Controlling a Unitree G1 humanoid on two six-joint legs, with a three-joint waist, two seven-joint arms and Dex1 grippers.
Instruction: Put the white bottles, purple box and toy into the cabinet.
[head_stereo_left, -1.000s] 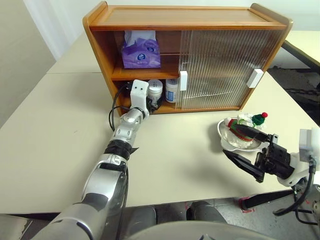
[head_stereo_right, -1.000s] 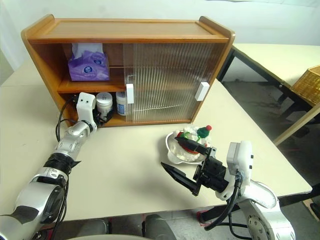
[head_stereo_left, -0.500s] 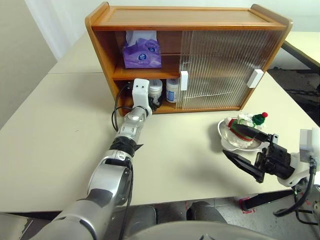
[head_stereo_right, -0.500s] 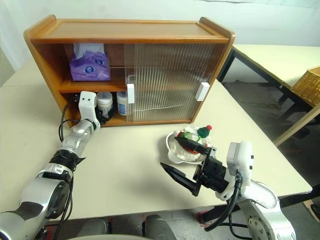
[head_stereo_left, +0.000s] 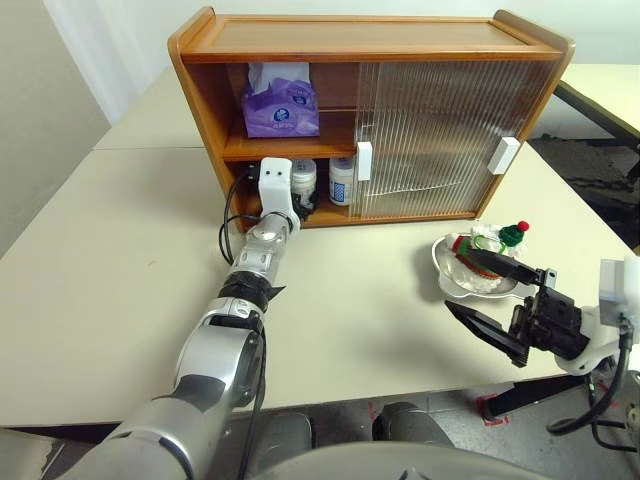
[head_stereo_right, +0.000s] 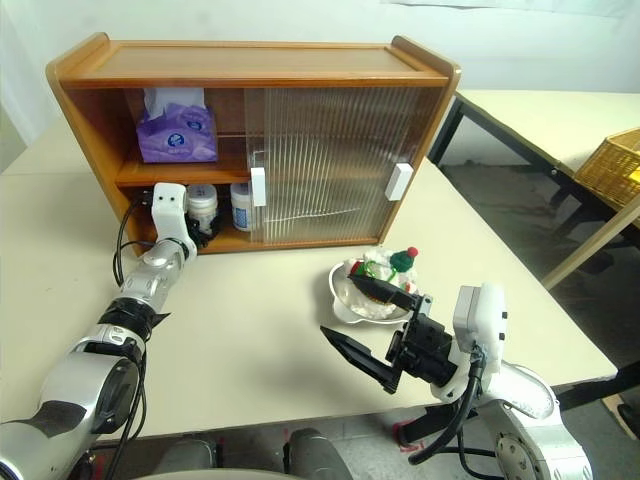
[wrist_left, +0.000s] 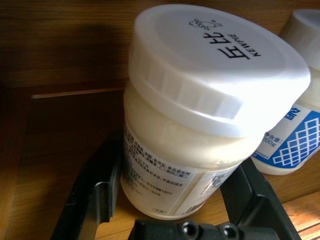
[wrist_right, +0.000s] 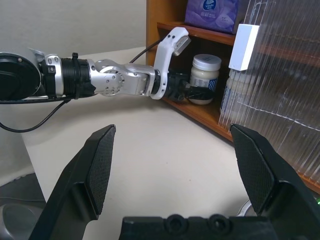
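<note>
**Left hand around a jar on the lower shelf, right hand wide apart near the toy**

The left hand (wrist_left: 170, 210) reaches into the open left bay of the wide reddish-brown wooden cabinet (head_stereo_left: 370, 35), on its lower shelf. Its two black fingers (wrist_left: 95, 195) stand one on each side of a small squat white plastic jar (wrist_left: 200, 115) with a white screw lid; whether they press on it or stand just off it cannot be told. The second white jar (head_stereo_left: 343, 181), alike, stands just beyond that hand on the same shelf, next to the white handle of the ribbed translucent sliding door (head_stereo_left: 440, 130). Above the left hand, on the upper shelf, sits the soft lavender-purple tissue pack (head_stereo_left: 282, 104) with white tissue rising from its top.

The right hand (head_stereo_right: 368, 325) hangs over the pale surface (head_stereo_left: 120, 250) with its fingers spread wide and nothing between them. Just beyond it lies the small white plush figure with a red-bobbled green hat (head_stereo_right: 385, 268) on a shallow white dish (head_stereo_right: 340, 300), outside the cabinet and in front of its closed doors.
</note>
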